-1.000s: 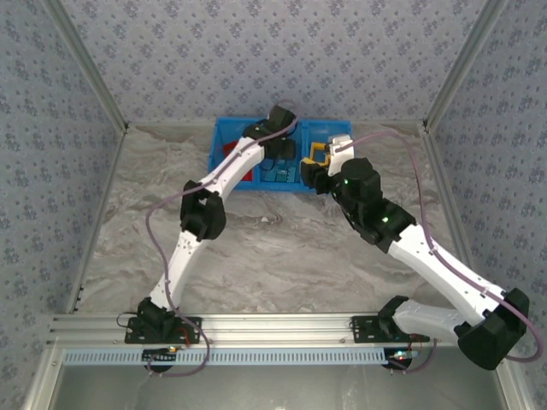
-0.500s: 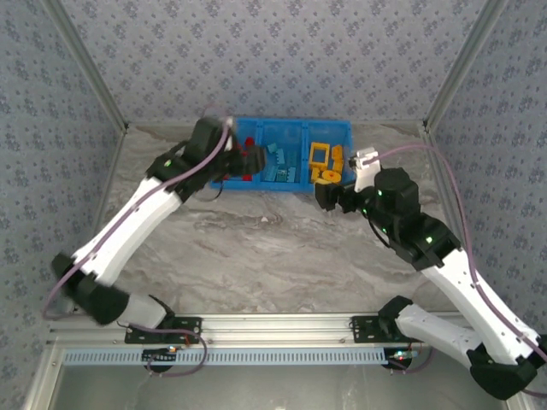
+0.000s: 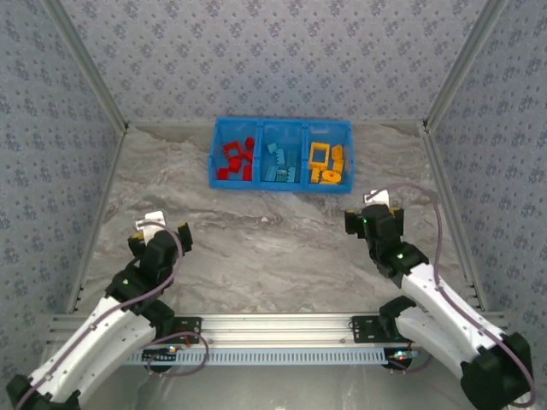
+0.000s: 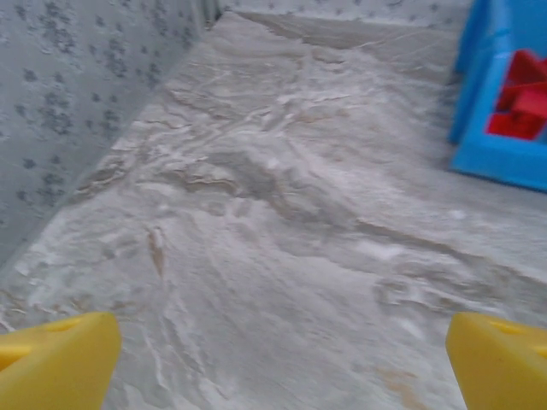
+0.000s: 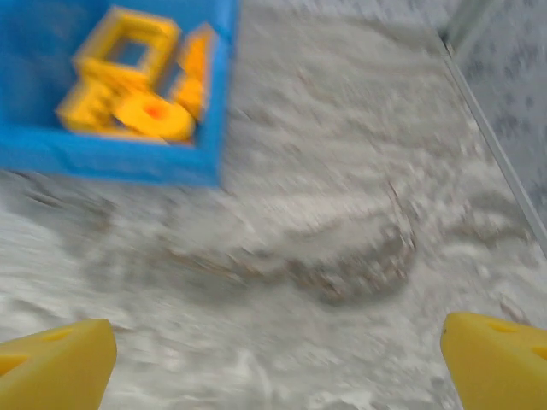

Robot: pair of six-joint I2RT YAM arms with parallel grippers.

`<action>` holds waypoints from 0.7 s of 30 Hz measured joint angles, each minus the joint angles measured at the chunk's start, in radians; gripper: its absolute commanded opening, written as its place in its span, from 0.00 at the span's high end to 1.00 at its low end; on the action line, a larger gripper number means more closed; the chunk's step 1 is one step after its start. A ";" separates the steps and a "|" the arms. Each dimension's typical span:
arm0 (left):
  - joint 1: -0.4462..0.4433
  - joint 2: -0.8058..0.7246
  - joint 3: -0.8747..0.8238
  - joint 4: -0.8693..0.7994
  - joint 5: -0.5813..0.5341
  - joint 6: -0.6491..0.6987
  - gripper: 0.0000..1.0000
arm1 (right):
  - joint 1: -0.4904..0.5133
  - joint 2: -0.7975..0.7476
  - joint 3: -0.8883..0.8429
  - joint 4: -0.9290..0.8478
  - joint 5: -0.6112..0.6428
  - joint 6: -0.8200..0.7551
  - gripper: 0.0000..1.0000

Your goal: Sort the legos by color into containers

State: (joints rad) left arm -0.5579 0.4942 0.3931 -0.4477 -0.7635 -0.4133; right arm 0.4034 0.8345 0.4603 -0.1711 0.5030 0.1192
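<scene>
Bricks (image 3: 232,159) of red, light blue and yellow plastic lay sorted by colour in the bright blue three-compartment plastic tray (image 3: 280,121), upper centre. Left gripper (image 3: 168,226), lower left, and right gripper (image 3: 367,209), lower right, gaped wide and empty.

The grey table (image 3: 273,248) is open from its centre out to 3, 6 and 9 o'clock, free to pass across. A blue tray (image 3: 282,122) blocks 12 o'clock, just before the back wall (image 3: 273,60).
</scene>
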 measured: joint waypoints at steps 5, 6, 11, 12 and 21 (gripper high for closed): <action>0.192 0.174 -0.072 0.283 0.092 0.160 0.02 | -0.147 0.134 -0.087 0.201 -0.047 -0.039 0.00; 0.240 0.248 -0.071 0.363 0.127 0.185 0.02 | -0.173 0.180 -0.087 0.251 -0.063 -0.045 0.00; 0.414 0.669 -0.012 0.657 0.290 0.259 0.02 | -0.248 0.385 -0.082 0.435 -0.119 -0.080 0.00; 0.426 0.732 -0.001 0.701 0.310 0.269 0.02 | -0.254 0.415 -0.076 0.455 -0.127 -0.085 0.00; 0.507 1.027 0.161 0.919 0.506 0.364 0.02 | -0.317 0.612 0.027 0.654 -0.230 -0.151 0.00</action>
State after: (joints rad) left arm -0.0505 1.5211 0.5537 0.4713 -0.2577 -0.0494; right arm 0.0868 1.4460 0.4870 0.4828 0.2729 -0.0315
